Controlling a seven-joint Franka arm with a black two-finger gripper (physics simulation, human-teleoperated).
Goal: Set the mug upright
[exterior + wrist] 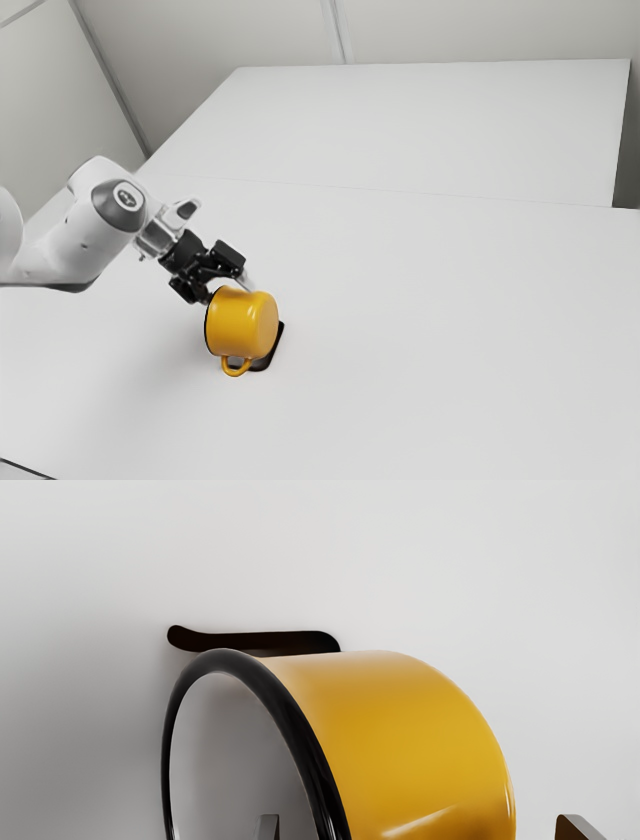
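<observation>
One mug (240, 325) lies sideways, ext. view's lower L of ctr., claw (421, 826) spread; prob. lining up grasp, next needs closing, then tipping base-down.

Yellow mug (240, 325) — black rim, pale inside — lying on its side.

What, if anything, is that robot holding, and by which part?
Nothing is held: the gripper is open, with a gap between one finger and the yellow mug.
</observation>
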